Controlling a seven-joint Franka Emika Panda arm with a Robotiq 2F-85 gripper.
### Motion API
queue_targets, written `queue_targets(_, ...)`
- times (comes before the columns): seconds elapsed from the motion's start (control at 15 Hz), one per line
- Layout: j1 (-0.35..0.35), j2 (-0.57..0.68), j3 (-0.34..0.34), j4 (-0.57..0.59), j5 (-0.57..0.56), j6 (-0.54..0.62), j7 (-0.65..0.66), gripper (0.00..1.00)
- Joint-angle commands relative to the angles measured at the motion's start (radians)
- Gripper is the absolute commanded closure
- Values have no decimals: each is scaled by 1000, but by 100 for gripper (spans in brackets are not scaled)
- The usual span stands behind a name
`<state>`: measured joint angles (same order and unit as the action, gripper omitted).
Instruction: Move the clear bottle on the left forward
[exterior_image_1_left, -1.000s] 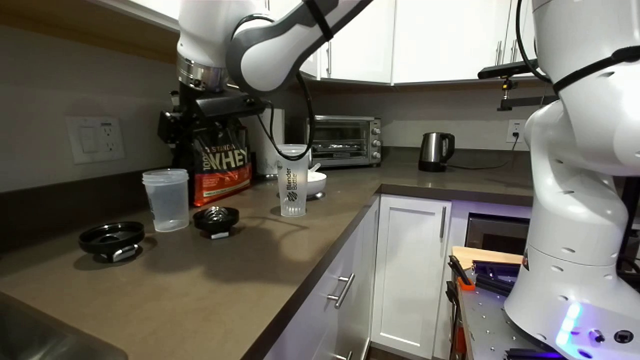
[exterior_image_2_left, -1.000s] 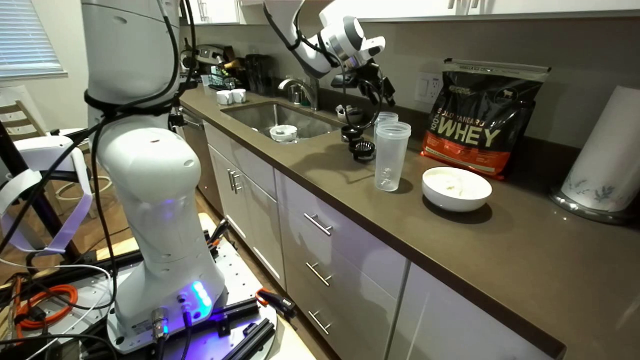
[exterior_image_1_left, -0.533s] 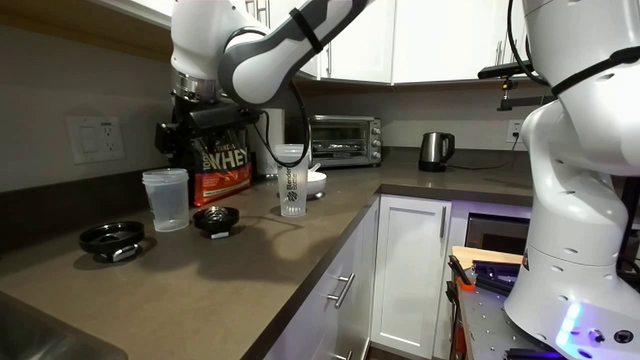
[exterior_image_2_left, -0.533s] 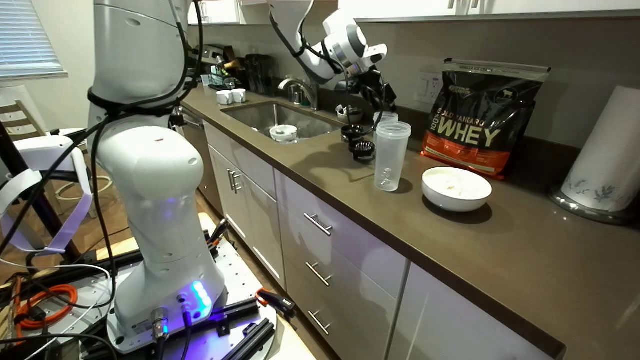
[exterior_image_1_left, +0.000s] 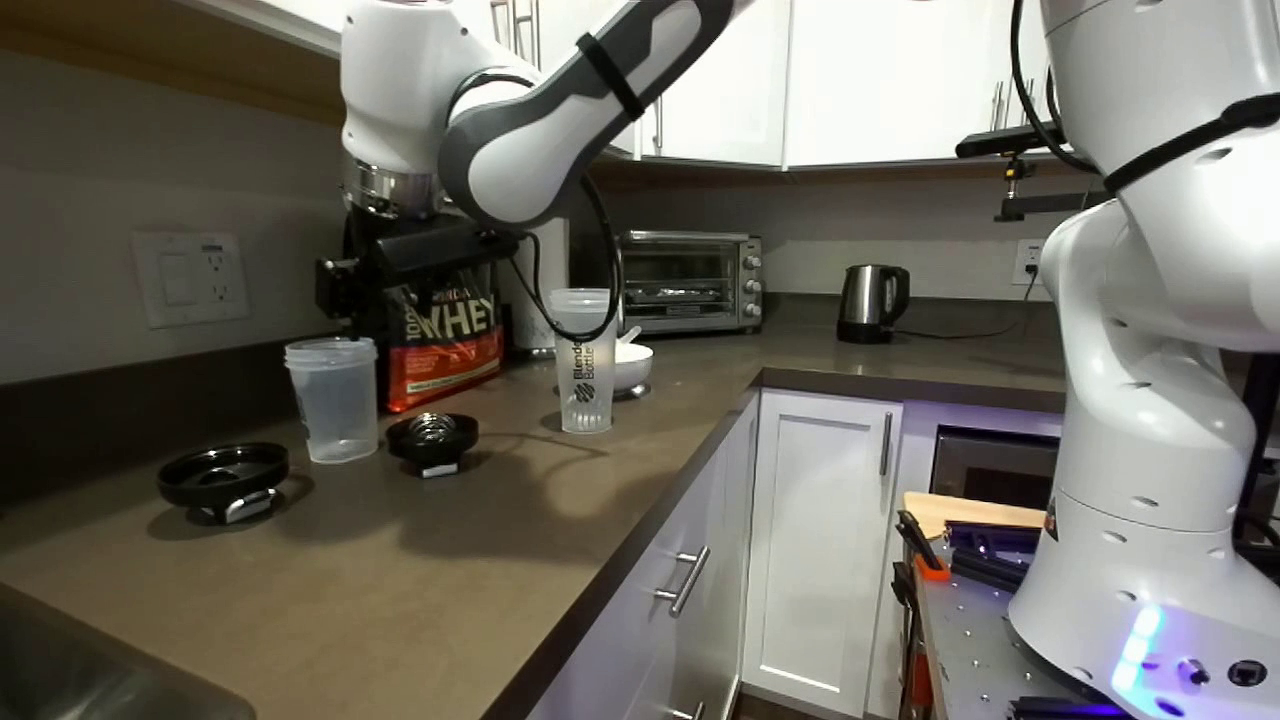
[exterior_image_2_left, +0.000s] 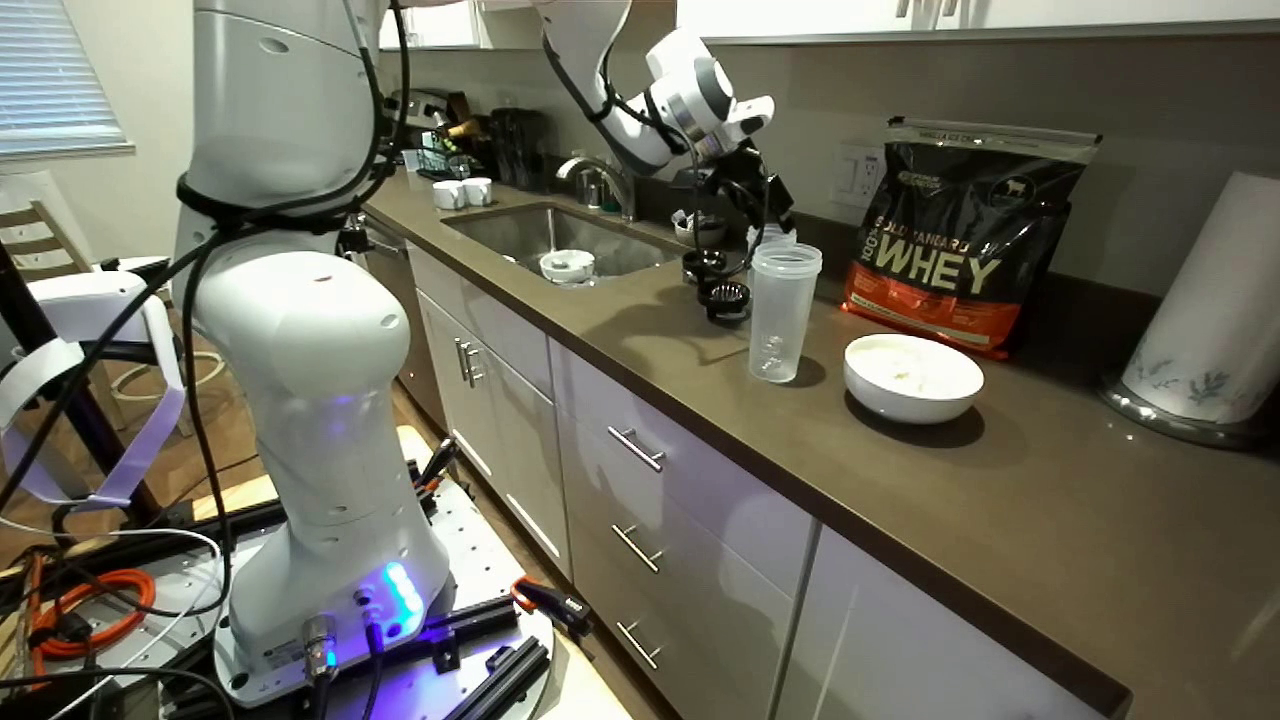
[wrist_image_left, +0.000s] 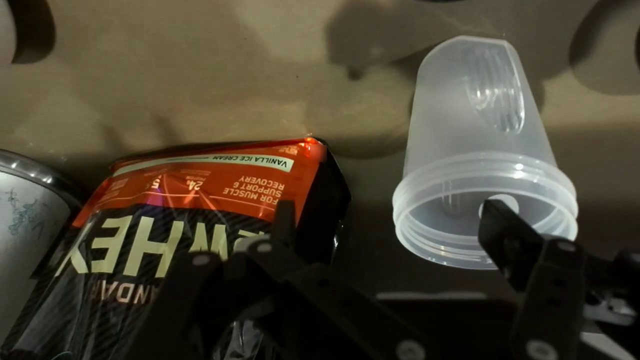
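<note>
The clear bottle, a wide frosted translucent cup, stands upright and open-topped on the counter at the left in an exterior view (exterior_image_1_left: 335, 405). In an exterior view it is mostly hidden behind a taller bottle, with part of its rim (exterior_image_2_left: 776, 234) showing. In the wrist view the clear bottle (wrist_image_left: 475, 115) is right of centre, its mouth towards the camera. My gripper (wrist_image_left: 389, 212) is open and empty. Its right finger overlaps the cup's mouth in the wrist view; its left finger overlaps the black bag. My gripper is just above and behind the cup's rim in an exterior view (exterior_image_1_left: 345, 310).
A taller "Blender Bottle" shaker (exterior_image_1_left: 585, 375) stands nearer the counter edge. The black-and-orange whey bag (exterior_image_2_left: 960, 240) leans by the wall. Two black lids (exterior_image_1_left: 223, 475) (exterior_image_1_left: 433, 438) lie near the cup. A white bowl (exterior_image_2_left: 913, 382) and paper roll (exterior_image_2_left: 1210, 310) are farther along.
My arm has lowered, bringing the gripper down towards the clear bottle's rim; the latest half second shows only a small further drop. The bottles, lids and bag have not moved.
</note>
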<state>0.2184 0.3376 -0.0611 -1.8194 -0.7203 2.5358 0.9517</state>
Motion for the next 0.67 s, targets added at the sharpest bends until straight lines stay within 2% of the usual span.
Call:
queue_targets(0.0,11,25,-22,28,-48,21,65,23)
queue_targets(0.2,11,37,-28,40,-52,19,83,14)
queue_targets(0.27,11,41,-28,41,-52,22,93,17)
queue_targets(0.33,11,46,-29,45,-52,22,101,15)
queue_targets(0.47,11,57,-30,54,-47,24,113,6)
queue_targets(0.53,12,62,-31,58,-45,24,120,6)
queue_targets(0.6,12,67,-32,62,-43,26,128,2)
